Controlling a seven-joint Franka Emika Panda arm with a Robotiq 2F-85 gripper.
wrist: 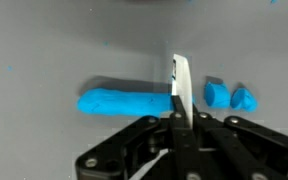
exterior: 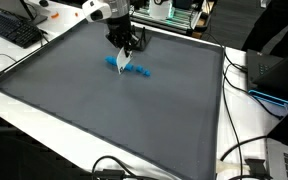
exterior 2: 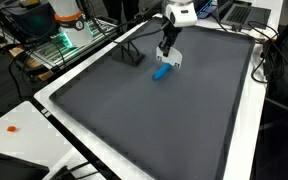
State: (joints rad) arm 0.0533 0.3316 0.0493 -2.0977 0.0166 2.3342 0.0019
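The end effector (wrist: 183, 122), clamped on a white blade (wrist: 182, 78), could smear the blue roll (wrist: 122, 102) toward 3 o'clock if tilted.

Exterior views: both high and set back, angled down across the grey mat (exterior: 104, 120) from different sides.
Wrist view: close, looking down past the gripper (wrist: 184, 115) and white blade (wrist: 181, 80).
Shared: blue roll (wrist: 119, 102), all three views.

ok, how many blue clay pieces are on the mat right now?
3. Wrist view: long roll left of the white blade held in the gripper; inner chunk and outer chunk side by side right of it. The blade could hide a sliver.
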